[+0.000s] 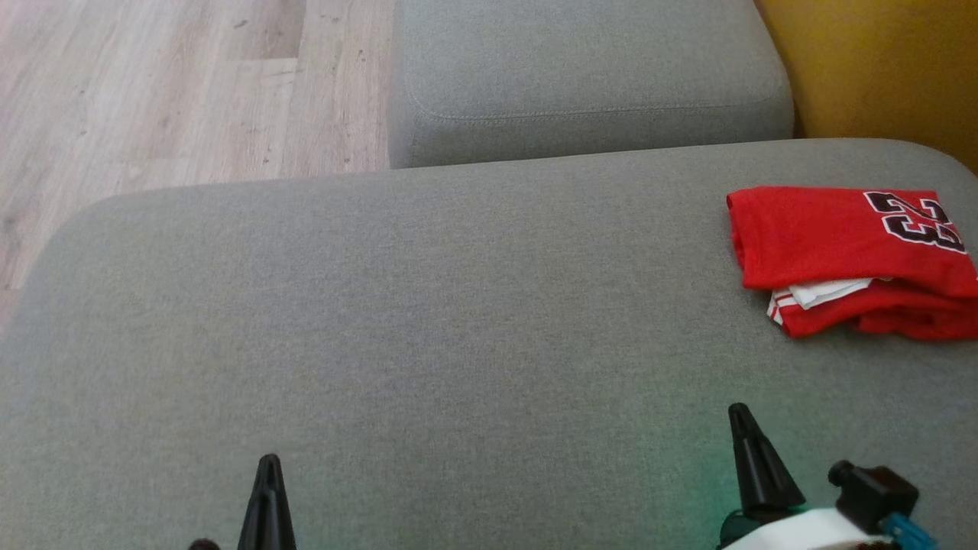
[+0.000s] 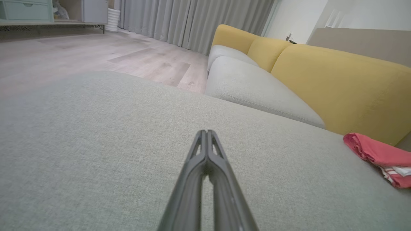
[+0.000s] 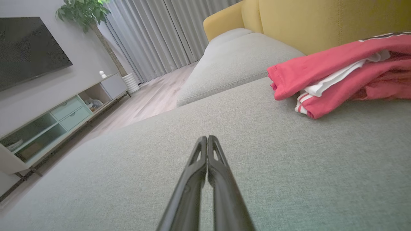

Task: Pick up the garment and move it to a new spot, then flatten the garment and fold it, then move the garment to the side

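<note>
dark fingers of the left gripper (image 2: 206, 131) rose from the bottom of the left wrist view, pressed together along their length with nothing between them. the right gripper (image 3: 207, 137) looked the same in its own wrist view: jaws fully closed, tips touching, holding nothing. both hung low over the broad grey seat cushion (image 1: 458, 305), well apart from each other.

the garment (image 1: 840, 244), a red jersey with white trim and a black number outlined in white, lay folded in a loose stack on the same cushion. it sat ahead of the right gripper's tips and a little to their right, near but not touching. from the left gripper it was far off to the right. the yellow backrest (image 1: 879, 69) stood just behind it.

beyond both sets of tips, a second grey cushion (image 1: 581, 69) butted against the first. ahead and left of the left gripper ran pale wood floor (image 1: 153, 92), with grey curtains (image 2: 192, 19) at its far end. far left of the right gripper, a dark tv (image 3: 29, 48) hung above a low cabinet (image 3: 57, 122).
</note>
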